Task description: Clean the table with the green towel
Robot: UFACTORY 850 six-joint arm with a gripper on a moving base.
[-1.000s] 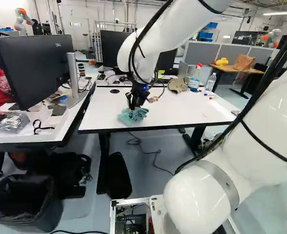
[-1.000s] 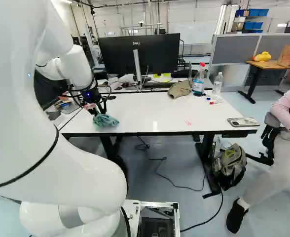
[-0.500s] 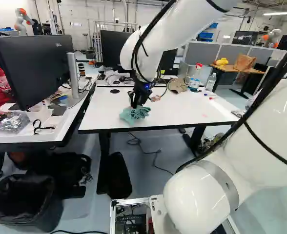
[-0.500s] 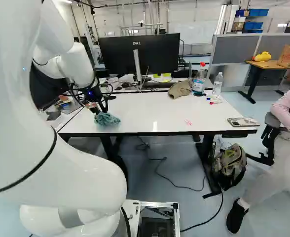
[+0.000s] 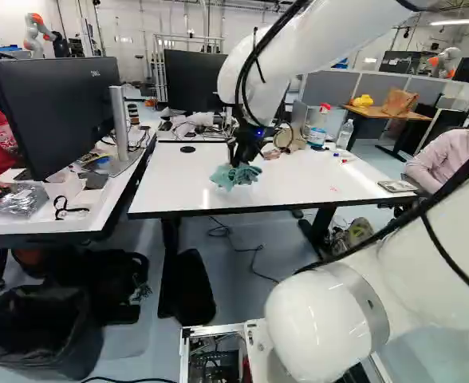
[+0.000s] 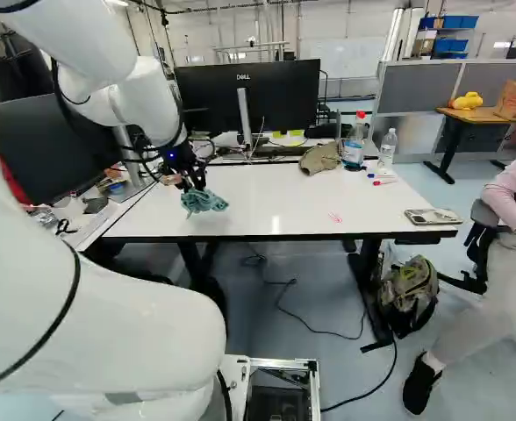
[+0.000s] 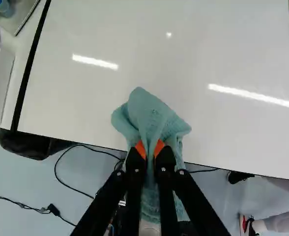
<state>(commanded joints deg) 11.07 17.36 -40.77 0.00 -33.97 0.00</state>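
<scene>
The jaws (image 6: 191,182) pinch the green towel (image 7: 152,113) between their 2 orange pads (image 7: 158,147), with cloth bunched ahead of the tips and more hanging back between the fingers. Both are over the white table (image 6: 275,202), near its edge closest to the base; whether the towel touches the top, I cannot tell. Beyond the jaws and to their right sit a cap (image 6: 320,159) and 2 bottles, 1 with a red top (image 6: 354,145), 1 clear (image 6: 388,147). Well right of the jaws are faint red marks (image 6: 335,217).
</scene>
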